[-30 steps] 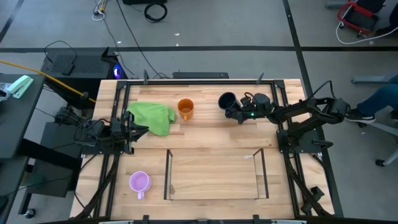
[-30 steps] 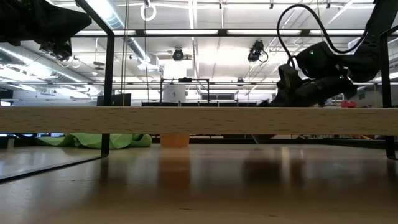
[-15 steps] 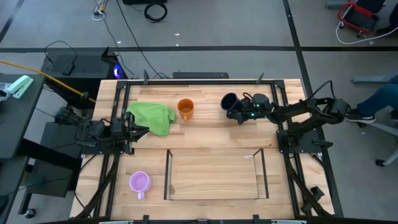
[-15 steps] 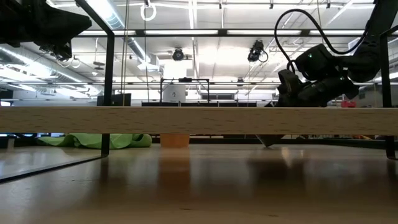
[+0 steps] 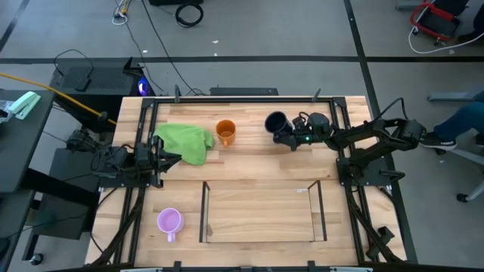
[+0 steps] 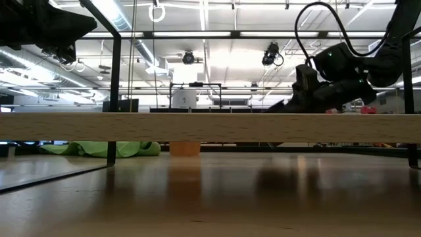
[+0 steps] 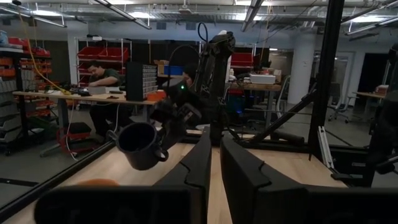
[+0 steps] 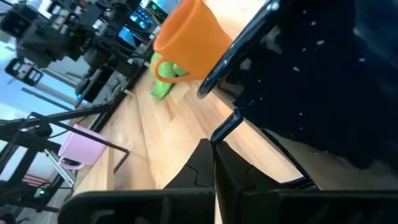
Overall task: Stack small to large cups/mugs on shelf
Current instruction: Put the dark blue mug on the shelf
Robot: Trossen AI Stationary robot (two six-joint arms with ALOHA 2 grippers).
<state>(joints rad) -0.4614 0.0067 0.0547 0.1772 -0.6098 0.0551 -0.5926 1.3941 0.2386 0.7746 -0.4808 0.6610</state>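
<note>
1. Gripping the black mug (image 5: 277, 123): right claw (image 5: 291, 138) is clamped fully shut on it, apparently pinching the handle, with the mug just ahead of its fingertips and lifted clear of the worktop (image 5: 249, 162). The left wrist view shows the mug tilted in the air.
2. Handling, as a guess: rigid, glossy, probably ceramic. Stiff enough for a hard pinch, but slick and breakable if dropped. A handle pinch lets it swing, so slow moves look wise.
3. Orange mug (image 5: 225, 132) stands upright, well off beyond the held mug, just beside the green cloth (image 5: 186, 141).
4. Light purple mug (image 5: 169, 221) sits far from the right claw, outside the shelf's near end.
5. Shelf (image 5: 204, 213) holds no mugs yet.
6. Left claw (image 5: 173, 157) waits at the cloth's edge, fingers nearly together, holding nothing.
</note>
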